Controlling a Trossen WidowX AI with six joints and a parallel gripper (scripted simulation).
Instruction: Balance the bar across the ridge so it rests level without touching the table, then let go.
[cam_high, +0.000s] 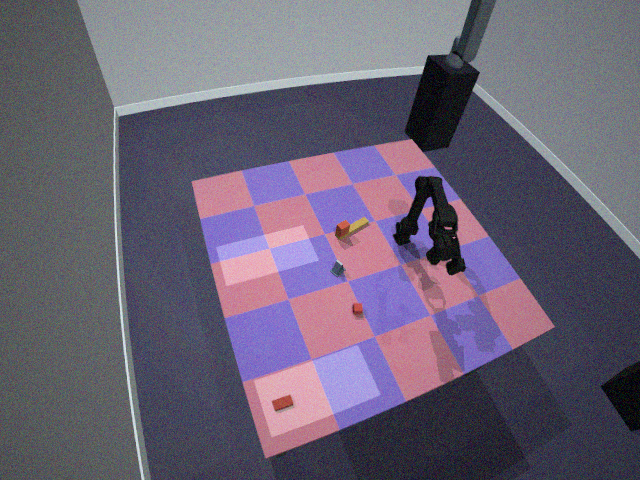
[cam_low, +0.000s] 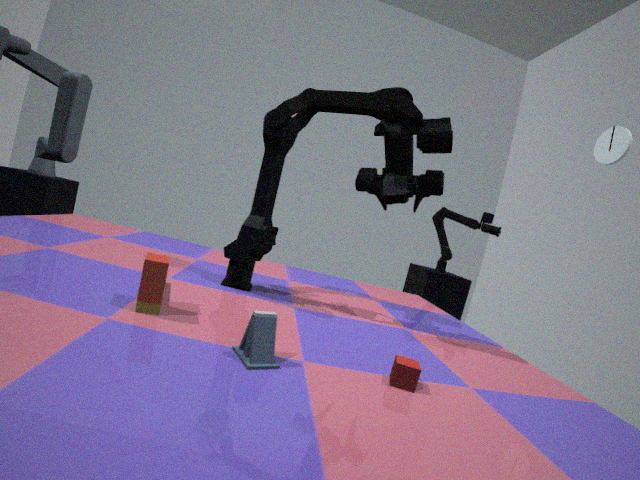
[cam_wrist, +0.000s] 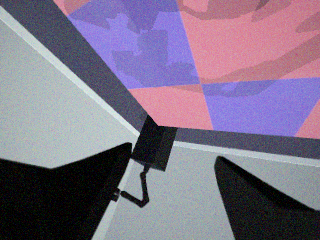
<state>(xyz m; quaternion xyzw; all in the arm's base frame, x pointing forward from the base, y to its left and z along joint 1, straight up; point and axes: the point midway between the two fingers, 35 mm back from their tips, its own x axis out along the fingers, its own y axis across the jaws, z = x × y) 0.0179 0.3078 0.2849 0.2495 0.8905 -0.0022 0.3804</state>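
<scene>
The yellow bar (cam_high: 359, 225) (cam_low: 148, 308) lies low on the checkered table top, with a tall orange-red block (cam_high: 342, 228) (cam_low: 154, 279) standing on its end. The grey-blue ridge (cam_high: 337, 267) (cam_low: 264, 338), a narrow upright wedge on a flat base, stands apart from the bar with nothing on it. My gripper (cam_high: 446, 261) (cam_low: 399, 209) (cam_wrist: 173, 154) is open and empty, high above the table and well to the side of the bar and ridge. The wrist view shows neither bar nor ridge.
A small red cube (cam_high: 357, 308) (cam_low: 405, 373) sits on the table on the other side of the ridge from the bar. A flat red brick (cam_high: 282, 403) lies on a pale patch near a corner. Black pedestals with other arms stand beyond the table top.
</scene>
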